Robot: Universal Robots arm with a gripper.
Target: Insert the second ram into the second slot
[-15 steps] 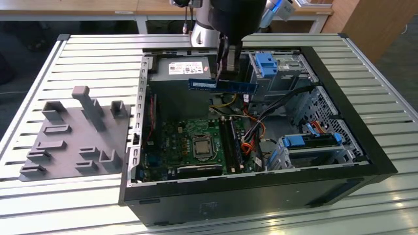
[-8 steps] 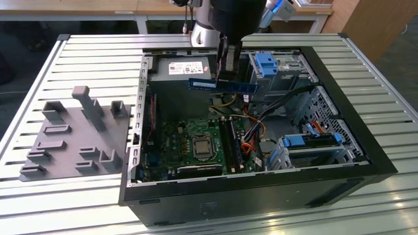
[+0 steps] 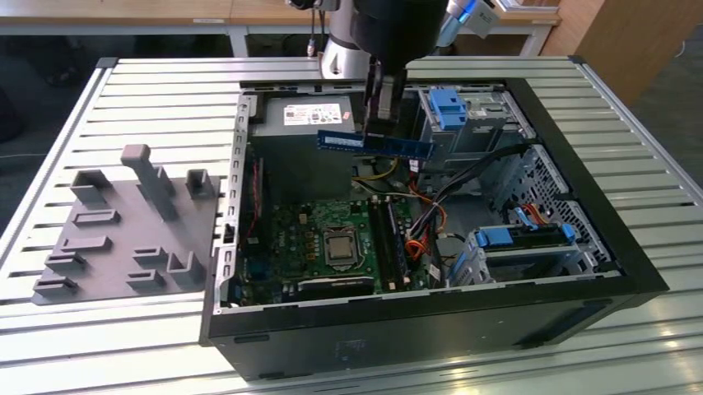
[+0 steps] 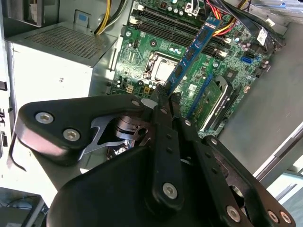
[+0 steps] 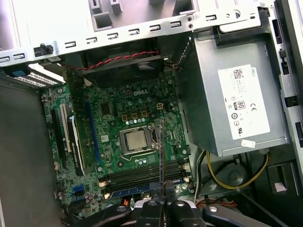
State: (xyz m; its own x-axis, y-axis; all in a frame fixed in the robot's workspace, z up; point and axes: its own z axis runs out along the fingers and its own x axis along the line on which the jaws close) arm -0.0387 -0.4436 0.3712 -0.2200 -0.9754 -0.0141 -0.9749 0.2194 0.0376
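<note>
Our pincer (image 3: 384, 130) is clamped shut on the second ram (image 3: 342, 141), gripping its upper edge near mid-length so the stick hangs level over the open computer case (image 3: 615, 271) on the slatted worktop (image 3: 154, 90). It sits well above the motherboard (image 5: 142, 113), turned crosswise to the memory slots (image 5: 142, 174), where one blue stick (image 5: 128, 192) looks already seated. The power supply (image 5: 208, 104) carries a white label (image 5: 244, 101) of dense print.

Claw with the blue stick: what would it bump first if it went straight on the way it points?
Probably the green motherboard near the long slots, with its gripped second ram touching before the claw. Depth is unclear.
</note>
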